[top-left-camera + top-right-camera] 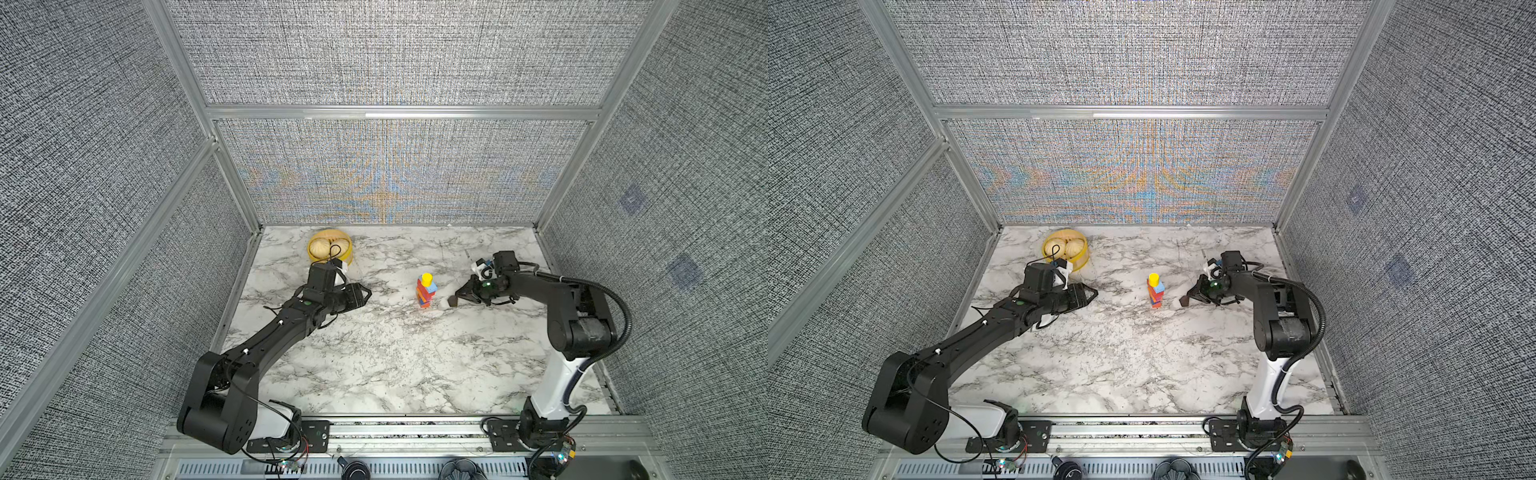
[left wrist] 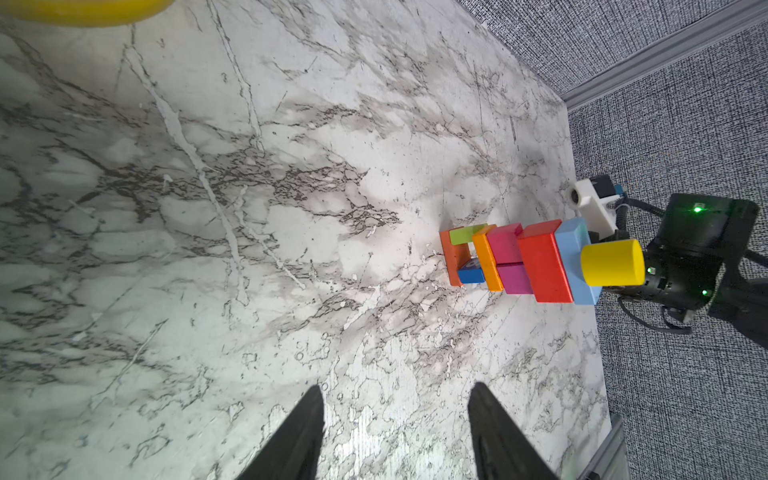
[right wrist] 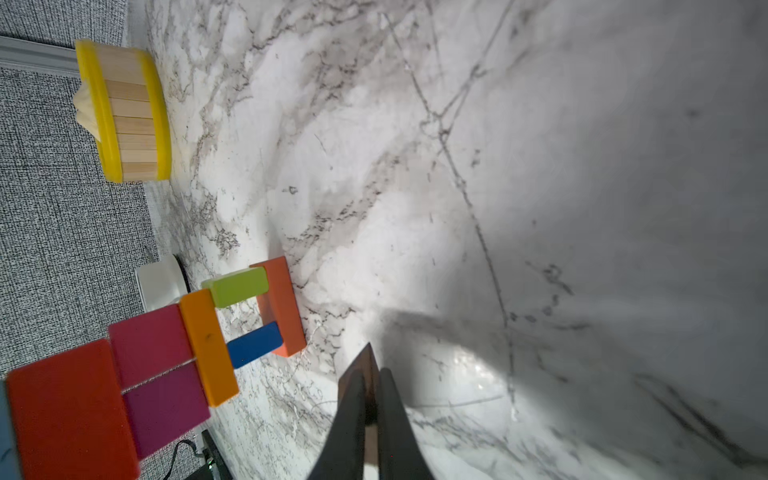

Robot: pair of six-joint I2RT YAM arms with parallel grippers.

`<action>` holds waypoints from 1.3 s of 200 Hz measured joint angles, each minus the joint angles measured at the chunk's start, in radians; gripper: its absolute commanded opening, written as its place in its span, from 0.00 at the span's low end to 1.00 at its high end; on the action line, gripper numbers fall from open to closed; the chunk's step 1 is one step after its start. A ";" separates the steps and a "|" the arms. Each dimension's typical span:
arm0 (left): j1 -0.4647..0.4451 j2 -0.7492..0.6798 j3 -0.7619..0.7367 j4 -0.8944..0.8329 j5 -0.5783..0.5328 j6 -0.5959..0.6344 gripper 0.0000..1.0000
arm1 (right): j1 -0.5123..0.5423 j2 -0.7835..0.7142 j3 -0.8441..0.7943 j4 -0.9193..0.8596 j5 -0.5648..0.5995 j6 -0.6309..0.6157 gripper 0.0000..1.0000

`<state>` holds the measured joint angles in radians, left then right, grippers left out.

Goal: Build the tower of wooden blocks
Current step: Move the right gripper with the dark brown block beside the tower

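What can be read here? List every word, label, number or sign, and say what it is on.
No text is readable.
A small mark in the gap at the base of the tower, beside the blue block: too small to read.
Rest of the tower, basket: no print shows.

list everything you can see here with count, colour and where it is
tower: 1, multicoloured, upright mid table
blocks in it, base upward: 9, orange slab, lime bar, blue bar, orange bar, pink block, magenta block, red block, light blue block, yellow cylinder
basket: 1, yellow-rimmed wood, back left of table
buns: 2, cream, in basket
table: 1, white marble
walls: 3, grey fabric, around table
left gripper: 1, black, open, empty, left of tower
right gripper: 1, black, shut, right of tower
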<state>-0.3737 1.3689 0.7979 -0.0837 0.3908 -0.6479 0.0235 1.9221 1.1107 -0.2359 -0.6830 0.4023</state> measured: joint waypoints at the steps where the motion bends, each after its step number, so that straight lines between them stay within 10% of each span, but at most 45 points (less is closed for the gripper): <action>1: 0.000 0.000 0.000 0.000 0.000 0.000 0.57 | -0.001 0.001 0.000 0.000 -0.001 0.000 0.15; 81: -0.003 0.037 0.011 0.002 -0.007 0.000 0.57 | -0.023 -0.014 0.023 -0.050 0.062 -0.049 0.40; 155: -0.003 0.051 0.035 -0.008 -0.033 0.018 0.79 | 0.019 -0.138 0.020 -0.162 0.229 -0.157 0.43; 171: -0.003 0.053 0.048 -0.018 -0.046 0.026 0.98 | 0.039 -0.166 0.011 -0.182 0.259 -0.193 0.43; 260: -0.003 0.181 0.075 0.015 -0.050 0.053 0.99 | 0.159 -0.190 0.020 -0.261 0.402 -0.337 0.50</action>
<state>-0.3771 1.5501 0.8730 -0.0685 0.3405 -0.5949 0.1822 1.7321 1.1309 -0.4973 -0.2813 0.0654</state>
